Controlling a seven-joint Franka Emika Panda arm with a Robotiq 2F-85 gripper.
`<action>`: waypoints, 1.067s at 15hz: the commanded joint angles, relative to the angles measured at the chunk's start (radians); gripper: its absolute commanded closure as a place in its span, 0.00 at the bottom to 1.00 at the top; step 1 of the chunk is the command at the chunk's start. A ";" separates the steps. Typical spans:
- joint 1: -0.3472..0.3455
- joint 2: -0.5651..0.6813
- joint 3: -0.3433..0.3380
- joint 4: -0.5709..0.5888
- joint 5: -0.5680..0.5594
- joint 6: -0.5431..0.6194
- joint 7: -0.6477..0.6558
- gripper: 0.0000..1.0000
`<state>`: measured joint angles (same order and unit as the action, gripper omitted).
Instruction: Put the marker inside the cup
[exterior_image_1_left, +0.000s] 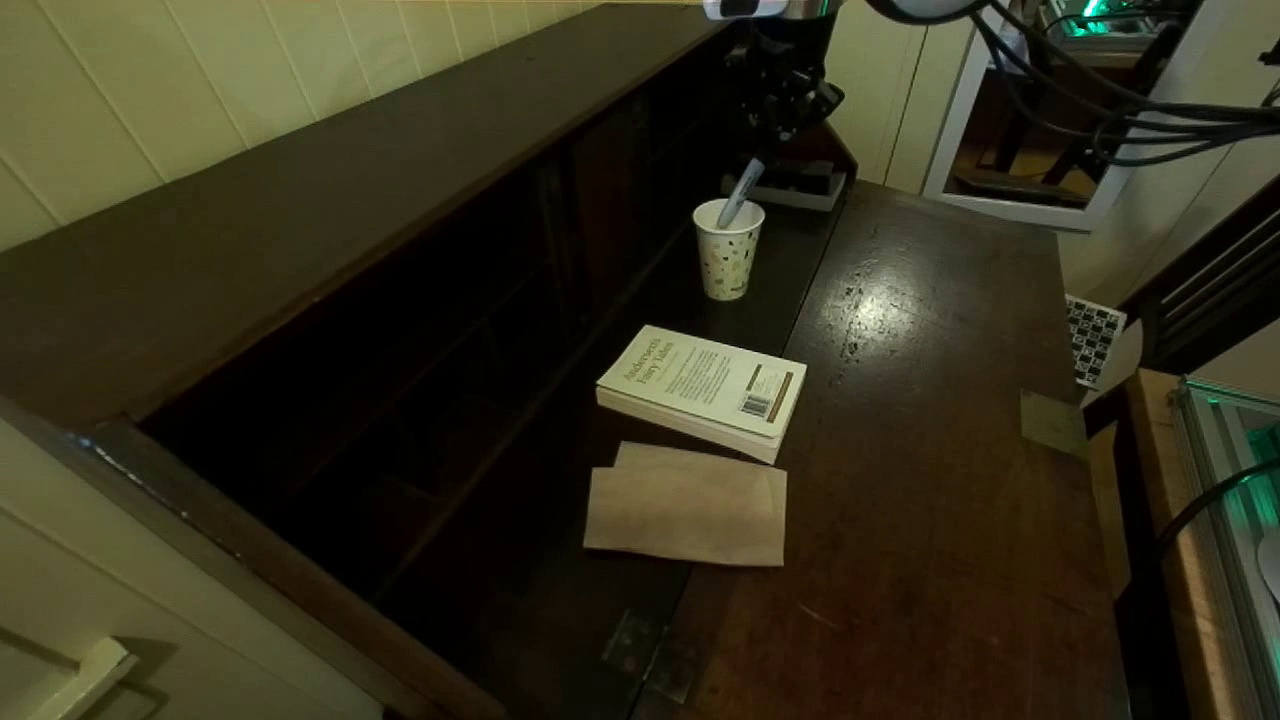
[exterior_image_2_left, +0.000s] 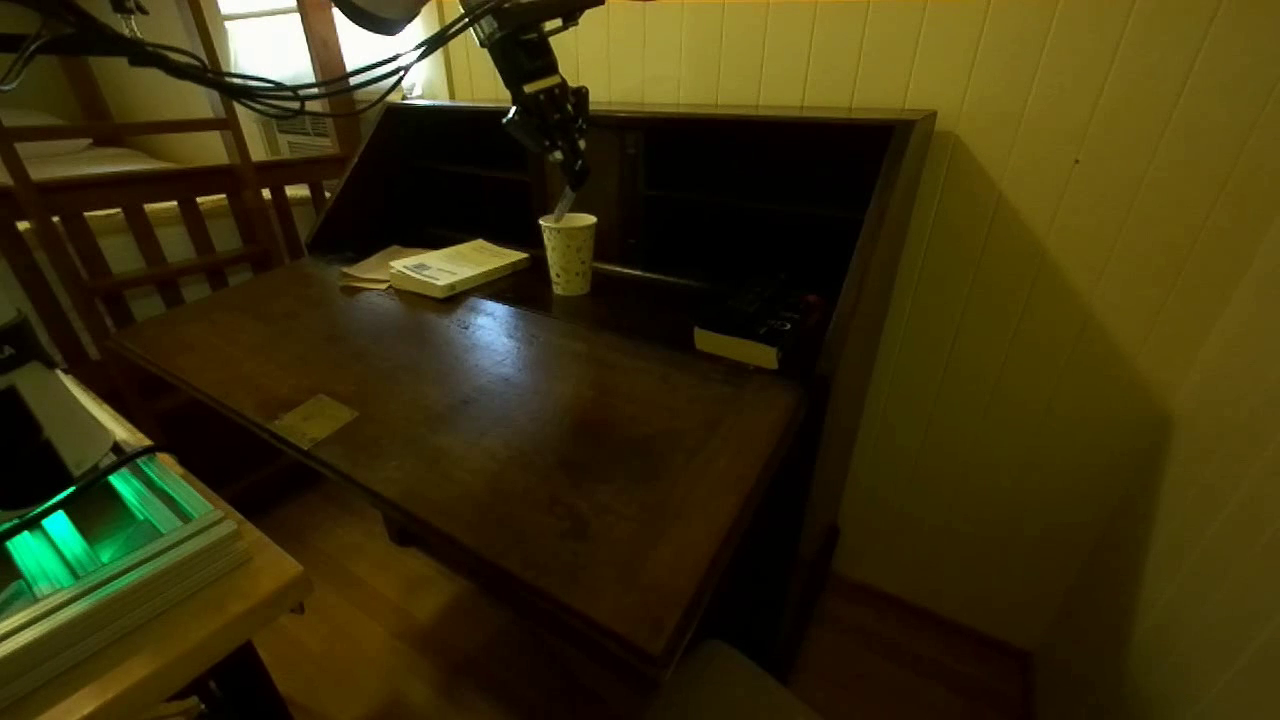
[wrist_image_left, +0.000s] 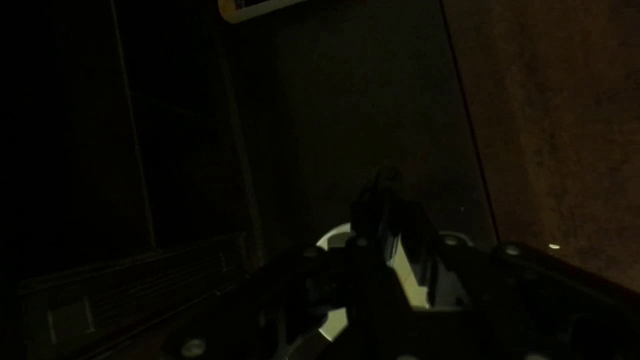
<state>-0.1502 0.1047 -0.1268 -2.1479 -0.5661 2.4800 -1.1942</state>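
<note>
I have my gripper (exterior_image_2_left: 576, 180) reaching down from above, its tips just over the mouth of the cup (exterior_image_1_left: 728, 264) and clear of the rim in both exterior views. The fingers are drawn close together, pinching the marker (exterior_image_1_left: 740, 196) by its upper end. My wrist view is very dark and shows the marker only as a thin pale strip between two black fingers.

From the fingertips the marker slants down at a tilt, its lower part inside the cup. I can't see where its bottom end sits, because the cup wall hides it. In the wrist view the pale rim shows in pieces around the fingers.

The cup, white with small speckles, stands upright on the dark inner strip of the desk (exterior_image_1_left: 940, 420). Near it, but apart, lies a white book (exterior_image_1_left: 705, 385), barcode side up, with brown paper (exterior_image_1_left: 690, 515) just beside the book. Past the cup the opposite way, I see a dark book (exterior_image_2_left: 737, 347) with pale page edges in an exterior view.
</note>
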 joint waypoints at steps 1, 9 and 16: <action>0.014 0.003 -0.004 -0.013 -0.080 0.002 0.019 0.95; 0.032 0.057 0.002 0.019 -0.213 -0.008 0.071 0.95; 0.051 0.106 0.009 0.043 -0.268 0.003 0.146 0.95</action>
<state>-0.1040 0.1822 -0.1240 -2.1359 -0.7822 2.4801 -1.0937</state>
